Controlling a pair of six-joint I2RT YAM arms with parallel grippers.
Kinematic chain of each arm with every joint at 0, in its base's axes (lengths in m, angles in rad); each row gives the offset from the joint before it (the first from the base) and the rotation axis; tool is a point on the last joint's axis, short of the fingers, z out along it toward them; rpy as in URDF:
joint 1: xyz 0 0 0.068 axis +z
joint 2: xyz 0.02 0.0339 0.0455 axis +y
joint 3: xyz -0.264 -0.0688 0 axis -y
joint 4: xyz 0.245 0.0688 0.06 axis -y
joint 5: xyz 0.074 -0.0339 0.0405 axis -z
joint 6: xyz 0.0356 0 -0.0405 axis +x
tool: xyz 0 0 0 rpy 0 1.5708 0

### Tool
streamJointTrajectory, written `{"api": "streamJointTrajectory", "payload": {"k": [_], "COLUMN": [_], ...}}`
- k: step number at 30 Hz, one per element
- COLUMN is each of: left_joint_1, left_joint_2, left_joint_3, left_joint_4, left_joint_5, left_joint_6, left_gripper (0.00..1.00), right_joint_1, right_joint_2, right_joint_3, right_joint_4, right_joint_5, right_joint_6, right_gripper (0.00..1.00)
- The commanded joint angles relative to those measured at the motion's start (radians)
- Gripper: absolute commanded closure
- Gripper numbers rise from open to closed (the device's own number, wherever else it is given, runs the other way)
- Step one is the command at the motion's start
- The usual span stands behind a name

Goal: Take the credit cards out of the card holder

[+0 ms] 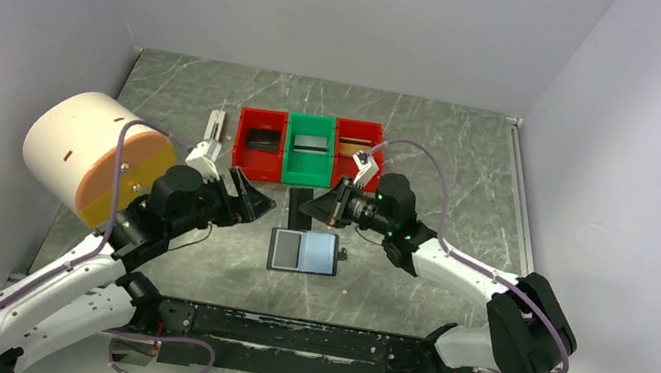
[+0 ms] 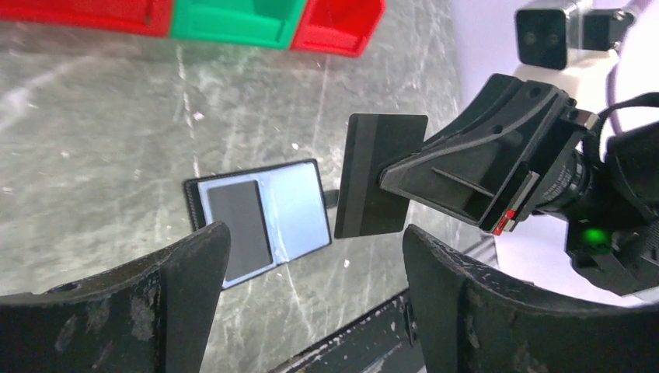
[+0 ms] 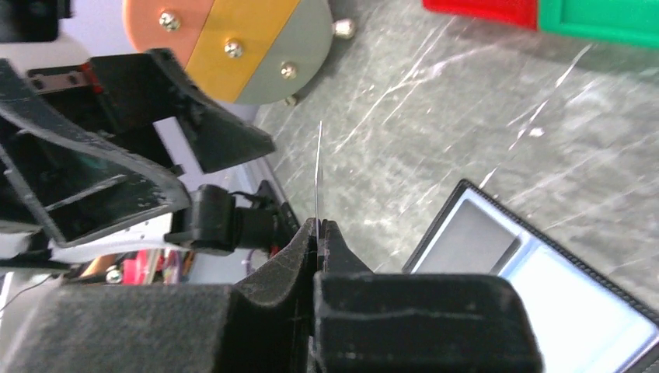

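While the right gripper (image 2: 385, 177) is clenched on a dark card (image 2: 361, 155), that card is off the table (image 1: 471, 170), in the air, with its flat face turned toward the left gripper (image 2: 315, 241). In the right wrist view the card is edge-on, a thin line sticking out from between the pressed-together fingertips. The left gripper is released, its jaws wide apart with nothing between them; it is near the held card but not touching it.

The card holder (image 1: 303, 251) lies open and flat on the table, between the two grippers and nearer the arm bases, apart from both. Its bluish-grey inner pockets face up. A grey card (image 2: 237, 225) sits in the left-hand pocket as the left wrist view shows it. The other pocket is glossy, and I cannot tell if anything is in it.

At the back of the table three bins stand side by side: red bin (image 1: 257, 166), green bin (image 1: 304, 174), second red bin (image 1: 361, 131). Each holds a flat item, dark in the first, greyish in the green, tan-orange in the last; they are too small to tell whether they are cards. A cream cylinder (image 1: 70, 143) with an orange end face sits at the left, beside the left arm.
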Motion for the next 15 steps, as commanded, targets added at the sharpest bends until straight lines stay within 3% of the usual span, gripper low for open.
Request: {"api": "streamJointTrajectory", "payload": {"k": [1, 6, 15], "left_joint_1": [0.006, 0.006, 0.01], "left_joint_2": [-0.021, -0.029, -0.058], "left_joint_3": [0.103, 0.187, 0.257], "left_joint_4": [-0.216, -0.368, -0.535], "left_joint_5": [-0.176, -0.306, -0.496], "left_joint_6": [0.072, 0.1, 0.12], "left_gripper": [0.13, 0.01, 0.0], "right_joint_1": [0.008, 0.02, 0.07], "right_joint_2": [0.006, 0.052, 0.238], "right_joint_3": [0.101, 0.207, 0.467], "right_joint_4": [-0.164, -0.227, -0.266], "right_joint_5": [0.101, 0.193, 0.271], "right_joint_6": [-0.189, -0.334, -0.623], "right_gripper": [1.0, 1.0, 1.0]}}
